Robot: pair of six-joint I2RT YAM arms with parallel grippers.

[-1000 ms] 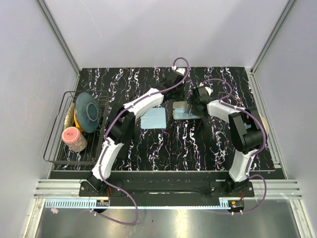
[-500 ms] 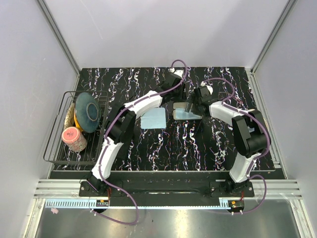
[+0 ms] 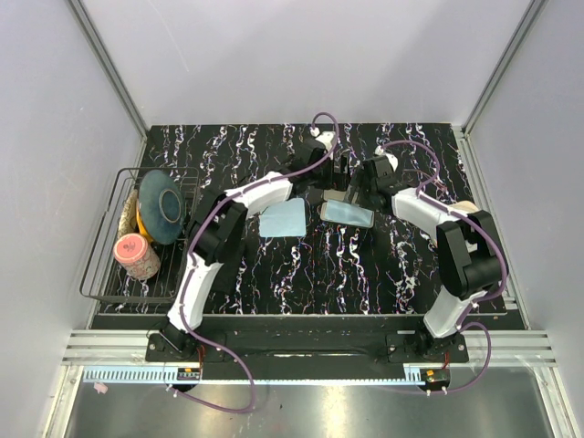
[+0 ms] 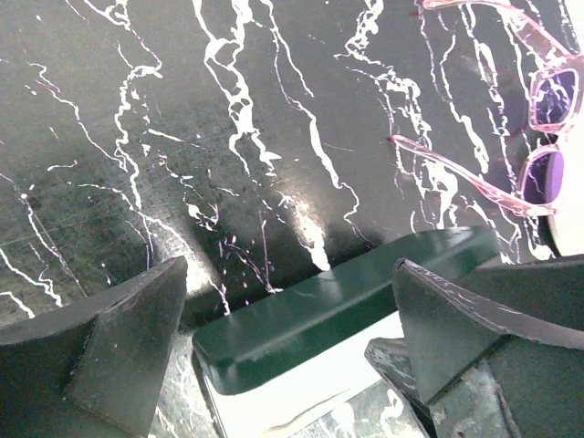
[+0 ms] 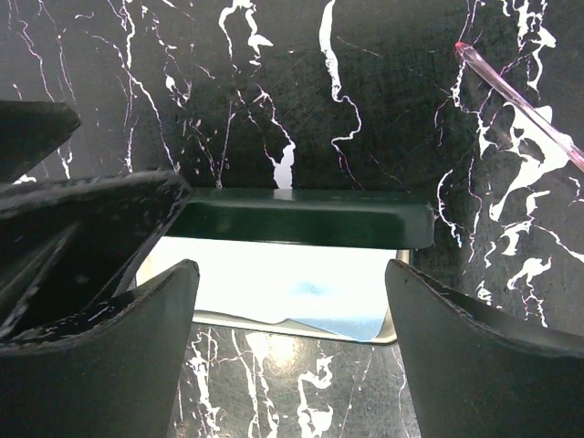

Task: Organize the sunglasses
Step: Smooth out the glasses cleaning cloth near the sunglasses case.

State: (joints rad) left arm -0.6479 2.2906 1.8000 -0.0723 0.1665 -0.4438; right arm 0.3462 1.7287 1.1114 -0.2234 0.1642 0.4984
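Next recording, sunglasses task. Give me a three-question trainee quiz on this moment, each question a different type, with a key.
1. True or false: the sunglasses lie inside the green case.
2. The blue cloth lies: A) inside the case; B) on the table, left of the case; C) on the sunglasses.
3. Fill in: the sunglasses' frame colour is ____.
Key: 1 false; 2 B; 3 pink.
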